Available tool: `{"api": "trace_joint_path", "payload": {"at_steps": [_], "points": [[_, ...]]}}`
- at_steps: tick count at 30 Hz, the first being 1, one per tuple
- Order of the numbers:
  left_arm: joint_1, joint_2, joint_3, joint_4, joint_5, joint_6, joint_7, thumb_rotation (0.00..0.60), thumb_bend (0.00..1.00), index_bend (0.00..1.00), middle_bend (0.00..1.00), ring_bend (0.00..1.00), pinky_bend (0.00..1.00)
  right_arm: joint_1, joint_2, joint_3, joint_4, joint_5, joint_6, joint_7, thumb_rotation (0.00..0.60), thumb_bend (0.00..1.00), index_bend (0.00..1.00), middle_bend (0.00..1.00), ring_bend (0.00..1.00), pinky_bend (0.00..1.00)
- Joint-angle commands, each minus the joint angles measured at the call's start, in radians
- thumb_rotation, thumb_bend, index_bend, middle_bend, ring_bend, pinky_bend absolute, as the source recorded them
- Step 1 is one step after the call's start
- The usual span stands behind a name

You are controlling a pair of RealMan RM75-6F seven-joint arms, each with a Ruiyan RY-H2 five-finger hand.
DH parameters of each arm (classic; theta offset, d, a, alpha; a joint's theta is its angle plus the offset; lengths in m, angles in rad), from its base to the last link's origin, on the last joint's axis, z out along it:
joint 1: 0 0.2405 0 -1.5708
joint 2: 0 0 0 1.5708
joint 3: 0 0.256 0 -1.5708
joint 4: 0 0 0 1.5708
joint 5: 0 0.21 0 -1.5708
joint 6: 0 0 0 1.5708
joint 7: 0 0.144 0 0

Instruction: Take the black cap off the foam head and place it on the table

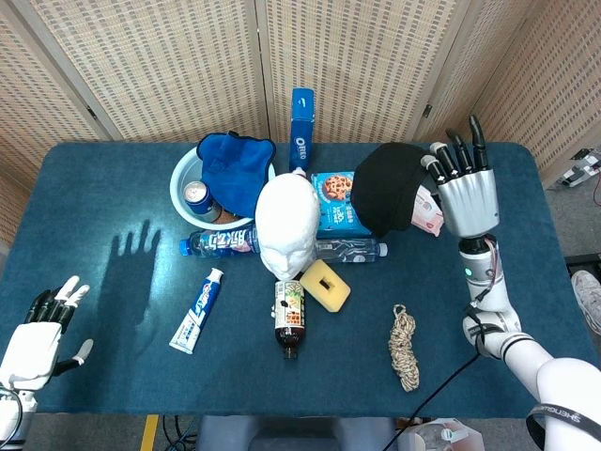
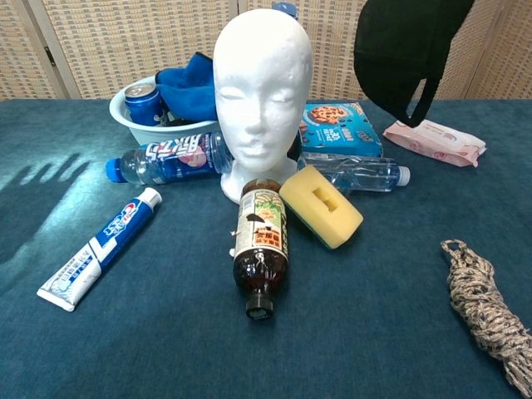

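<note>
At the near left corner of the table (image 1: 94, 188) the left hand (image 1: 38, 334) hangs with its fingers spread and nothing in them. Further in lies a toothpaste tube (image 1: 197, 308), and beyond it a white basin (image 1: 181, 174) holding a blue can (image 1: 195, 194) and a crumpled blue cloth (image 1: 233, 169). A water bottle with a blue label (image 1: 218, 241) lies on its side just in front of the basin. The foam head (image 2: 262, 91) stands upright and bare near the table's middle. Behind it an Oreo box (image 1: 301, 141) stands on end. A brown drink bottle (image 2: 260, 243) lies in front of the head, cap toward the robot, with a yellow sponge (image 2: 321, 205) just to its right. A clear bottle (image 2: 353, 174) and a blue cookie box (image 2: 341, 126) lie behind the sponge. The black cap (image 1: 390, 188) is off the head and held in the air above the cookie box and a pink wipes pack (image 2: 432, 140), its strap dangling in the chest view. The right hand (image 1: 465, 188) grips the cap's right edge, fingers pointing up. A coil of rope (image 1: 404, 346) lies near the front edge at right.
</note>
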Motion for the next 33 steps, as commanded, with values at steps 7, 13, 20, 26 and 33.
{"api": "trace_joint_path", "payload": {"at_steps": [7,13,20,26,33], "points": [[-0.008,-0.012,0.001,0.013,-0.005,-0.017,-0.005,0.6,0.29,0.0,0.0,0.0,0.0,-0.047,-0.075,-0.027,0.161,0.037,-0.081,0.051,0.6,0.5,0.75,0.44,0.23,0.02],[-0.01,-0.012,0.0,0.015,-0.008,-0.02,-0.005,0.6,0.29,0.0,0.0,0.0,0.0,-0.074,-0.125,-0.042,0.221,0.042,-0.082,0.096,0.6,0.5,0.75,0.44,0.23,0.02],[-0.012,-0.013,0.001,0.02,-0.009,-0.023,-0.011,0.6,0.29,0.0,0.0,0.0,0.0,-0.141,-0.156,-0.087,0.234,0.02,-0.043,0.118,0.6,0.5,0.75,0.44,0.23,0.02],[-0.008,-0.011,0.003,0.027,-0.009,-0.019,-0.023,0.6,0.29,0.0,0.0,0.0,0.0,-0.214,-0.157,-0.129,0.176,-0.011,0.033,0.12,0.6,0.5,0.75,0.44,0.23,0.02],[-0.006,-0.01,0.004,0.035,-0.008,-0.018,-0.035,0.6,0.29,0.0,0.0,0.0,0.0,-0.307,-0.128,-0.176,0.088,-0.038,0.084,0.079,0.6,0.5,0.75,0.42,0.23,0.02]]}}
